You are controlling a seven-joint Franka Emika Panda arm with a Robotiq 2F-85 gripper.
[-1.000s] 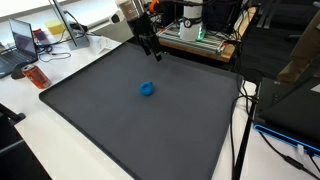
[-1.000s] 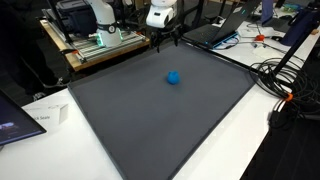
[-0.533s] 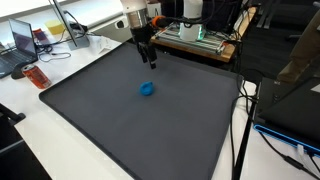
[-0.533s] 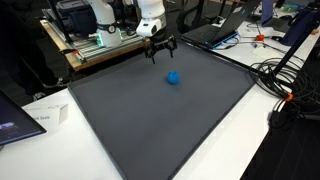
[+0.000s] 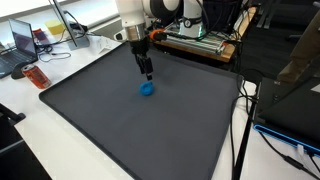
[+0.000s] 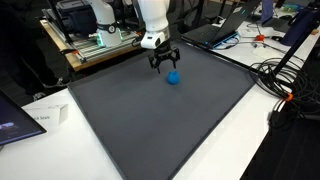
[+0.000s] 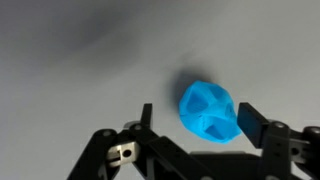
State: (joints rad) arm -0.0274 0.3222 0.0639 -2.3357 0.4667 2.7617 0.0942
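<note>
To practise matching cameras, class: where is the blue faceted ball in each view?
Exterior view: blue faceted ball just left of centre.
Exterior view: just right of centre, slightly above.
Wrist view: right of centre, within the open end effector.
Shared landmark: dark mat beneath it.

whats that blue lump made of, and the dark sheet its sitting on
The blue lump looks like soft foam or rubbery plastic. It is matte, with faceted, slightly dented faces and no sharp glints, though the blur leaves this open. The dark sheet seems to be a rubber or foam mat: matte dark grey, flat and seamless, with only a dull sheen.
</note>
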